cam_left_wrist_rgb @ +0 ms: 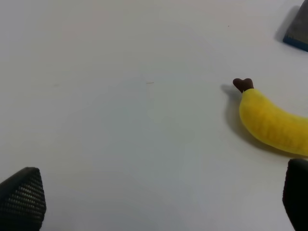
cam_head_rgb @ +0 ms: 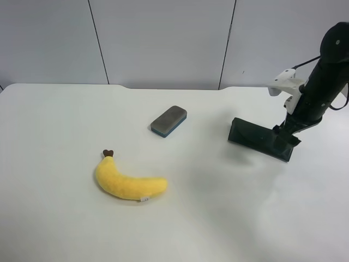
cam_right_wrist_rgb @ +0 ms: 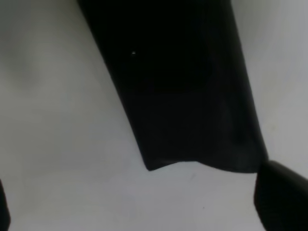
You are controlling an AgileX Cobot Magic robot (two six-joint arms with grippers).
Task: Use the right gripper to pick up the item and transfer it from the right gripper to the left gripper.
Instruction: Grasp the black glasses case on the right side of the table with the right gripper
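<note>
Flat, oblong, blackish-green item [cam_head_rgb: 256,136] lying on the white table [cam_head_rgb: 218,229], toward the right side of the exterior high view, long axis slanting down toward that view's right. At its right-hand end, the right gripper [cam_head_rgb: 286,144], brought low on a black arm [cam_head_rgb: 322,82] that slants down from the upper right corner, with a white bracket [cam_head_rgb: 286,82] jutting from the wrist. In the right wrist view, the dark item filling the middle, its end edge just short of two black fingertips [cam_right_wrist_rgb: 281,197] at opposite edges of the picture: spread wide, closed on nothing, contact with the item impossible to judge. Left gripper [cam_left_wrist_rgb: 159,204] out of sight in the exterior high view; in the left wrist view, held above the table, fingertips [cam_left_wrist_rgb: 21,197] far apart, nothing between them. Well to the left of the item, a small grey block [cam_head_rgb: 168,121] with a blue base. Nearer the camera, a yellow plush banana [cam_head_rgb: 128,183], brown stem pointing up. Both apart from the item and from each other.
</note>
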